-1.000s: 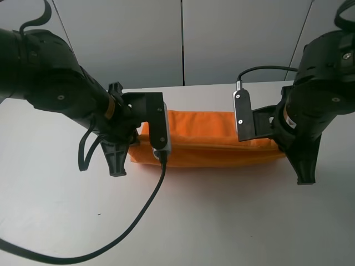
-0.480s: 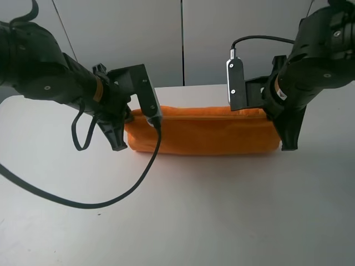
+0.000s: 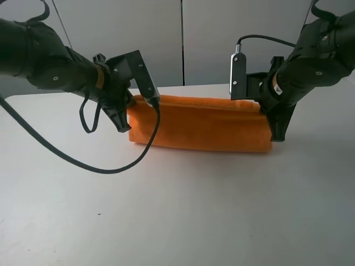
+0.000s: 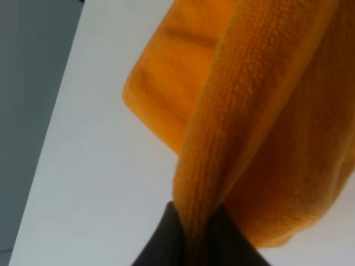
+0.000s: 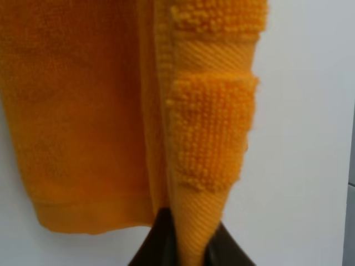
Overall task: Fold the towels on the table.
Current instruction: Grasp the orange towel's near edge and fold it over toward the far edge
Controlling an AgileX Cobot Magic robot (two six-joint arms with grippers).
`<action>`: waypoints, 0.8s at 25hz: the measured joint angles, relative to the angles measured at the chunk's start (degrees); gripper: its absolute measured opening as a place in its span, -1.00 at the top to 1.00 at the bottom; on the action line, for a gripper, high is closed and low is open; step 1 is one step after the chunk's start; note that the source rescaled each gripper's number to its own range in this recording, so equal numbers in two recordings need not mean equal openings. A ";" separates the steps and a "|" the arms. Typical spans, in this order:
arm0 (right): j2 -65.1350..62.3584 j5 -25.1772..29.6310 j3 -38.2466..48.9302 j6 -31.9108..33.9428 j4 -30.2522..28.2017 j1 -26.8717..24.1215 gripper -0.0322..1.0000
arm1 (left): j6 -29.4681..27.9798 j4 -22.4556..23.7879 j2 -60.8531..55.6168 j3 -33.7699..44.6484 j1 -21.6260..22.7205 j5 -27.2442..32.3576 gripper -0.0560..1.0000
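I see the orange towel (image 3: 199, 130) on the far part of the white table (image 3: 177, 216), about halfway between left and right. It is a long strip. Its long side runs from left to right, so one short end points left and the other points right. The right end sits a little nearer to me than the left end.

My left gripper (image 3: 124, 123) is at the left end. In the left wrist view its dark fingers (image 4: 161, 244) are squeezed together on a fold of the cloth, and the fold sticks up between them.

My right gripper (image 3: 275, 132) is at the right end. In the right wrist view its dark fingers (image 5: 152, 244) pinch a thin fold too, and I can see the fuzzy loops and a flat woven band there.

I cannot tell how much of the towel rests on the table. A black cable (image 3: 111, 169) from the left arm hangs in a loop in front of the table top.
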 joint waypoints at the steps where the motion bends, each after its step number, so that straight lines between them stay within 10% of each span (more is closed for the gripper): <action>1: 0.44 -0.77 -0.04 0.12 -0.12 -0.58 0.94 | 0.00 0.31 0.84 -0.58 0.14 -0.10 0.89; 20: 9.35 -6.96 -2.96 2.93 -3.12 -5.36 0.94 | -2.42 4.47 10.77 -5.97 2.32 -6.51 0.89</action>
